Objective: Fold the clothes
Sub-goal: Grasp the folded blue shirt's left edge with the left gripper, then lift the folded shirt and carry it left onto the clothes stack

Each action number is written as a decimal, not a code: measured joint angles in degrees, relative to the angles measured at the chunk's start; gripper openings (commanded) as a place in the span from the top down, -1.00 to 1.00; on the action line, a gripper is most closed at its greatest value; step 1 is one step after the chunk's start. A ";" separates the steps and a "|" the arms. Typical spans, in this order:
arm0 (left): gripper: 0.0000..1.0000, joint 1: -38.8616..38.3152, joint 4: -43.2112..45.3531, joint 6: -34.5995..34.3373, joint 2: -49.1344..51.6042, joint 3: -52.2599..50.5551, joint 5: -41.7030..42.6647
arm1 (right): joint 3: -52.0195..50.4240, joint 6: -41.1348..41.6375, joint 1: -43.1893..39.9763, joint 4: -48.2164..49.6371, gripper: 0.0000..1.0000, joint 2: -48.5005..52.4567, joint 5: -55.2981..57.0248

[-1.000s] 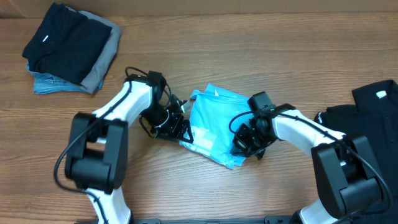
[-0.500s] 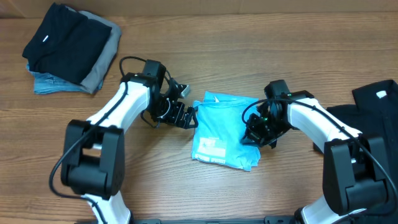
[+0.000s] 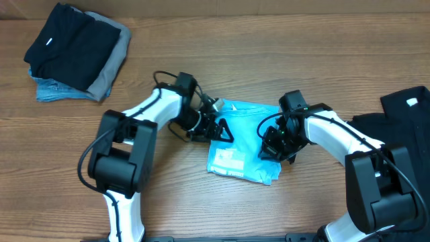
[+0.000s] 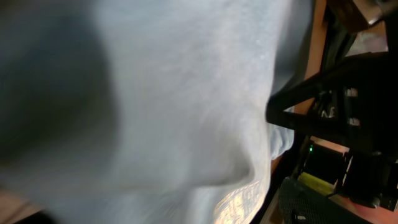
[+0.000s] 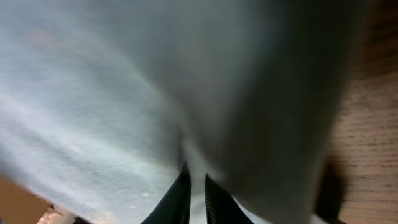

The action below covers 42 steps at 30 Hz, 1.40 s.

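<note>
The light blue T-shirt [image 3: 240,134] lies folded into a small rectangle at the table's middle, its white lettering [image 3: 228,160] near the front edge. At the shirt's left edge my left gripper [image 3: 219,130] stands with its fingers spread open. The left wrist view is filled with the blue cloth [image 4: 155,93], and that gripper's own fingers show at the bottom edge. On the shirt's right side my right gripper [image 3: 275,145] is shut. In the right wrist view its dark fingers [image 5: 196,174] pinch a thin fold of the blue cloth [image 5: 124,93].
A stack of folded clothes [image 3: 77,50], black over grey and denim blue, sits at the back left. A black garment [image 3: 396,124] with a white label [image 3: 412,102] lies at the right edge. The right arm [image 4: 348,93] shows in the left wrist view.
The right gripper dragged the shirt's right side up and rightward, squaring the fold, then held still. The left gripper opened wider and shifted a little right at the shirt's left edge.
</note>
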 measured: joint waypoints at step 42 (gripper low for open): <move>0.92 22.86 -8.66 -6.88 -9.33 27.76 -9.09 | 13.07 -6.10 -1.92 -13.99 0.80 -14.86 0.35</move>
